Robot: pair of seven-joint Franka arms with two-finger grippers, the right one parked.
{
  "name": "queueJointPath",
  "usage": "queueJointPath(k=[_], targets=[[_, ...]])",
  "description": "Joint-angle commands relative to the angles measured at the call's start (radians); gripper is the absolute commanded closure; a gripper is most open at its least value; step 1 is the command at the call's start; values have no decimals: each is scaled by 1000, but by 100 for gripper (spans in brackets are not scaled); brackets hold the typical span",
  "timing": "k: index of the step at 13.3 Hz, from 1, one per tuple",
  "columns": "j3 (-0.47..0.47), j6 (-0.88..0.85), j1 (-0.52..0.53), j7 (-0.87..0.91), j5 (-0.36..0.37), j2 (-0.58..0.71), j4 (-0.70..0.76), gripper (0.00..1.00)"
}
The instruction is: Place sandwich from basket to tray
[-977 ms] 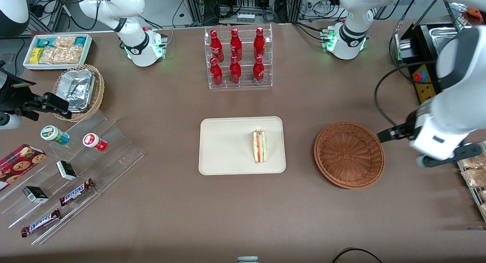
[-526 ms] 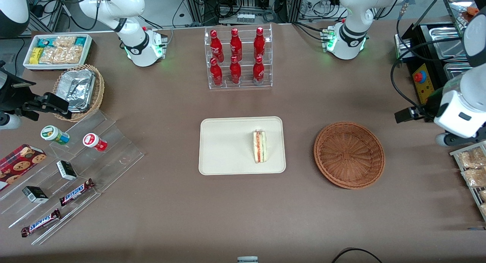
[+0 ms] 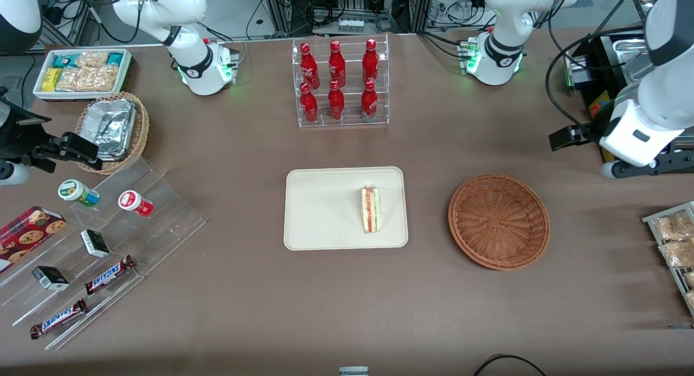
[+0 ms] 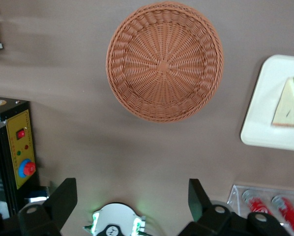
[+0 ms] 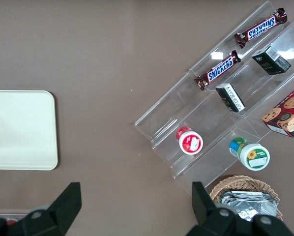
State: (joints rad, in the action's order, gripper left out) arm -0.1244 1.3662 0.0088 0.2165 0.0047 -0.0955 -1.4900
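The sandwich (image 3: 371, 209) (image 4: 289, 103) lies on the cream tray (image 3: 325, 213) (image 4: 265, 132), near the tray's edge that faces the basket. The round reddish-brown basket (image 3: 499, 221) (image 4: 164, 61) sits beside the tray toward the working arm's end of the table, with nothing in it. My left gripper (image 3: 642, 170) (image 4: 130, 196) hangs in the air at the working arm's end, farther from the front camera than the basket and well apart from it. It is open wide and holds nothing.
A clear rack of red bottles (image 3: 340, 83) stands farther from the front camera than the tray. A black control box with a red button (image 4: 19, 147) and a rack of snack packets (image 3: 675, 240) sit at the working arm's end. Acrylic steps with snacks (image 3: 108, 240) lie toward the parked arm's end.
My left gripper has drawn away from the basket's edge, moving up and farther from the front camera. Sandwich, tray and basket have not moved.
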Motion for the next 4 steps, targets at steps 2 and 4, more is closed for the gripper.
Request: queueJointPath(k=[2,4], targets=[[46,8,-33,-101,-3,28,-36,0],[46,13,-33,-98,-2,25,-36,0]])
